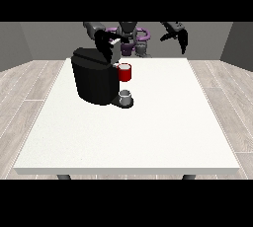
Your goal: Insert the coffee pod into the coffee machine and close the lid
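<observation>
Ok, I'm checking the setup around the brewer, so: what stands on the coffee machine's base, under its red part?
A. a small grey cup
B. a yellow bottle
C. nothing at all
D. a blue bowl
A: a small grey cup stands on the black coffee machine's base, straight below the red part at its front.

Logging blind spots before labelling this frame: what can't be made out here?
- Front view: coffee pod, not visible as such; the hand at the view's left covers the top of the coffee machine.
- Lid state: hidden by that same hand.
- Red part at the machine's front: too small to identify.
- Contents of the grey cup: too small.
</observation>
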Tool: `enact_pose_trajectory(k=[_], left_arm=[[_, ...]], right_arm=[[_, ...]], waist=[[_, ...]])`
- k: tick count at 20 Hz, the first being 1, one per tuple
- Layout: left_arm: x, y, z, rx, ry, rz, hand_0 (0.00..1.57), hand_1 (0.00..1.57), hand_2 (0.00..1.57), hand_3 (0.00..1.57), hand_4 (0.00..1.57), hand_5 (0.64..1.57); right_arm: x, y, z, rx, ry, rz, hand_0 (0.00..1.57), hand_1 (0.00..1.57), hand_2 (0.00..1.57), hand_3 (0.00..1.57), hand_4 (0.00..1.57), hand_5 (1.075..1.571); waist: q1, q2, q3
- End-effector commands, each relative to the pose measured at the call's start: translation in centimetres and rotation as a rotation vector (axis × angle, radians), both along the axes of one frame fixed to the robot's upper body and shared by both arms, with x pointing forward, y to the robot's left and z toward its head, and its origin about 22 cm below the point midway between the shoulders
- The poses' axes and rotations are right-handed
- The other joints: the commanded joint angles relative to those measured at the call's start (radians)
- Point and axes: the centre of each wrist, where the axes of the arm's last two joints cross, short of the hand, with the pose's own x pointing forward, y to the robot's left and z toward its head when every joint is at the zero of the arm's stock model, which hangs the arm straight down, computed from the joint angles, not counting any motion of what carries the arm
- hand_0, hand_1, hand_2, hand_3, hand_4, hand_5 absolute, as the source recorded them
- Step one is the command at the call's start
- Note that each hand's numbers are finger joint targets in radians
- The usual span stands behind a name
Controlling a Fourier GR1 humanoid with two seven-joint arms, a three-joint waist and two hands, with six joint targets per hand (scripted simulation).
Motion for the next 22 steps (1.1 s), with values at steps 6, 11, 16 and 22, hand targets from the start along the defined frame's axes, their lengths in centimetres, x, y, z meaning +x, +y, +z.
enact_pose_trajectory(k=[6,11,16,22], left_arm=[[0.1,-1.8,-0.1,0.013,-0.024,-0.092,0.0,0.0,0.0,0.0,0.36,1.571],[1.3,-2.6,1.6,0.012,-0.093,-0.114,0.0,0.0,0.0,0.0,0.44,1.571],[1.8,-2.8,1.7,-0.006,-0.082,-0.129,0.0,0.0,0.0,0.0,0.43,1.571],[2.8,-5.5,3.5,-0.005,-0.128,-0.218,0.0,0.0,0.0,0.0,0.37,1.571]], right_arm=[[0.4,4.9,5.5,-0.108,-0.186,0.114,0.0,0.0,0.0,0.0,0.22,1.571],[0.5,4.0,8.8,-0.128,-0.227,0.075,0.0,0.0,0.0,0.0,0.16,1.571],[-0.7,4.6,9.7,-0.164,-0.218,0.08,0.0,0.0,0.0,0.0,0.09,1.571],[-1.5,3.1,14.6,-0.187,-0.271,-0.01,0.0,0.0,0.0,0.0,0.0,1.571]], waist=[[0.136,0.026,-0.0135],[0.177,0.084,-0.0128],[0.203,0.079,-0.0136],[0.302,0.135,-0.013]])
